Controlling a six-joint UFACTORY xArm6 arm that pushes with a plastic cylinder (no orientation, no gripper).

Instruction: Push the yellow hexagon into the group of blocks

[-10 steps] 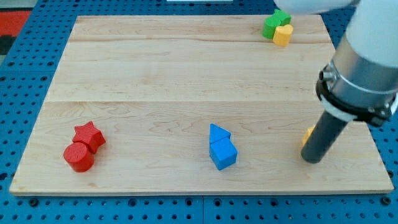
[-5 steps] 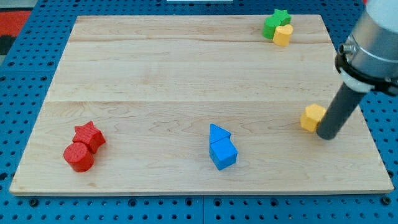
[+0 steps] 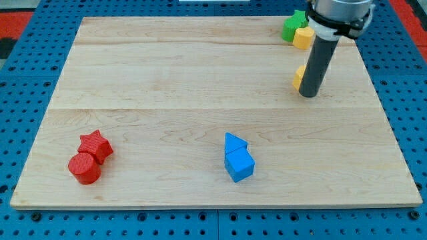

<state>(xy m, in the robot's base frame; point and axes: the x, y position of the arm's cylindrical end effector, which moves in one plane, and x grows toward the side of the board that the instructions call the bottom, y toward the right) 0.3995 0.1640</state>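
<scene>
The yellow hexagon sits on the wooden board at the view's upper right, mostly hidden behind my rod. My tip rests on the board just right of and below the hexagon, touching it or nearly so. Above it, near the board's top edge, a green star and a yellow heart-like block sit together, partly covered by the arm.
A blue triangle and a blue cube touch at the bottom centre. A red star and a red cylinder sit together at the bottom left. Blue pegboard surrounds the board.
My tip has moved up and to the left across the board's right side. The yellow hexagon has been pushed with it, from the lower right up towards the green and yellow pair.
</scene>
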